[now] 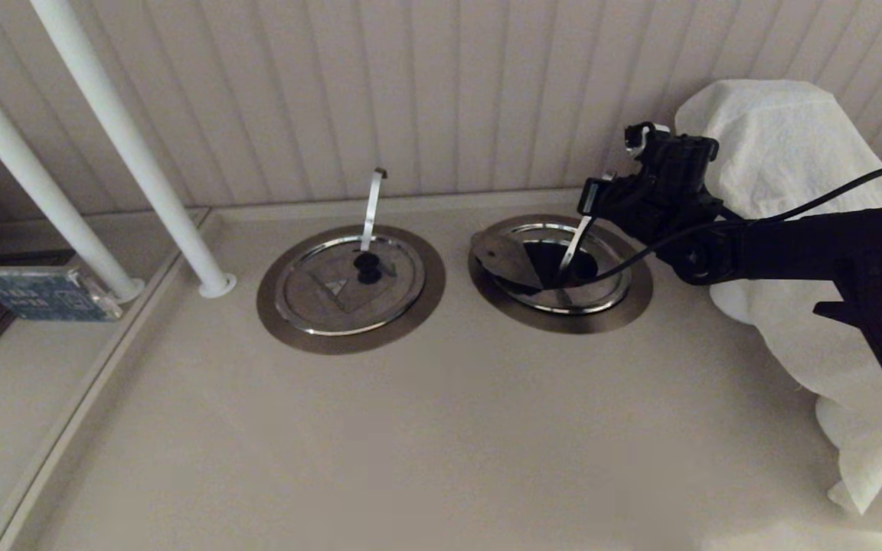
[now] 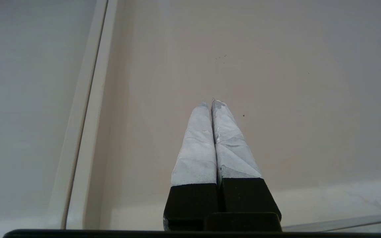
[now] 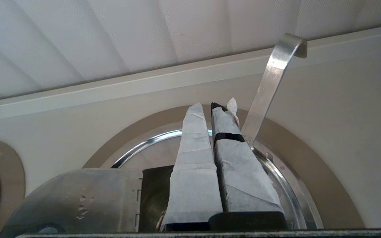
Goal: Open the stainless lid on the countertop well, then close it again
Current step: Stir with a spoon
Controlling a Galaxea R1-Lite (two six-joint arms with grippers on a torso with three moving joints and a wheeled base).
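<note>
Nearest in, a wide stretch of bare beige counter point(image 1: 410, 444) is seen. It looks smooth and hard, so a dropped steel flap would be expected to clang and skid on it. The left claw point(image 2: 210, 100) is parked over that counter with its taped fingers pressed together and nothing between them.

Further back, at about 1 o'clock in the head view, the countertop well point(image 1: 632, 302) is found. The stainless lid point(image 1: 504, 260) is only partly open: one hinged half is tipped up at the 9 o'clock side of the ring, and a dark wedge of the hole is exposed beside it. The lid is judged to be thin, stiff and fairly light, with a polished face that would probably slip against taped fingers. A knob can't be picked out for sure, so the raised flap's free edge or the slanted steel strip point(image 1: 575, 241) is suggested as the spot to push or hook.

The right claw point(image 3: 210, 107) is held over the far rim of the well, closed on nothing. Its tips are just beside the strip, and contact can't be confirmed.

The twin lid point(image 1: 334, 295) is seen shut at 11 o'clock. Past both wells the room is closed off by a panelled wall point(image 1: 449, 92). A white cloth point(image 1: 785, 153) is draped at 2 o'clock, close behind the right arm, so snagging should be watched for.
</note>
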